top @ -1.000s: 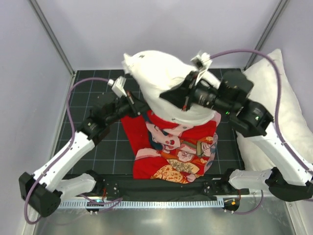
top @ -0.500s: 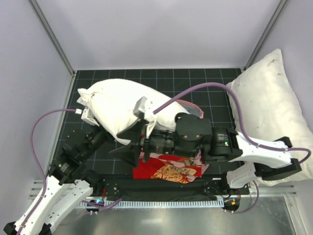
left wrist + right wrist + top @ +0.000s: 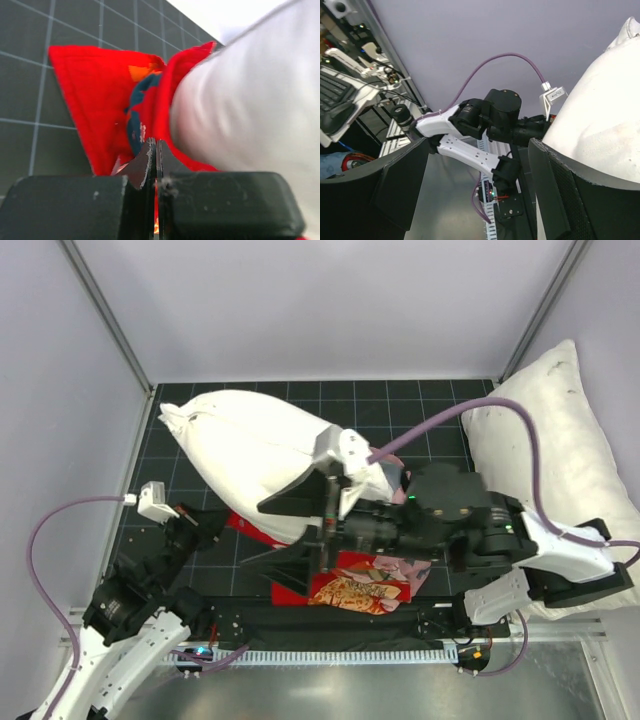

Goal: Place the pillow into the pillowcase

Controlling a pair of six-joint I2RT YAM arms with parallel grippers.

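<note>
The white pillow (image 3: 245,445) stands up off the mat, leaning to the left, its lower end inside the red pillowcase (image 3: 360,590). Most of the case is hidden under my right arm. My right gripper (image 3: 290,535) hangs open beside the pillow's near edge, with nothing between its fingers. In the right wrist view one finger (image 3: 555,180) rests against the pillow (image 3: 605,110). My left gripper (image 3: 210,530) is shut on the pillowcase's rim at the near left. The left wrist view shows red fabric (image 3: 95,85) wrapped round the pillow (image 3: 250,100) just beyond the left gripper (image 3: 154,147).
A larger white pillow (image 3: 560,470) leans against the right wall beside the mat. The dark gridded mat (image 3: 420,405) is bounded by grey walls and metal posts (image 3: 105,325). A metal rail (image 3: 330,655) runs along the near edge.
My right gripper opened and let go of the pillow, then swung left and slightly up. The pillow tipped over to the left. My left gripper pulled back toward the near left with the case.
</note>
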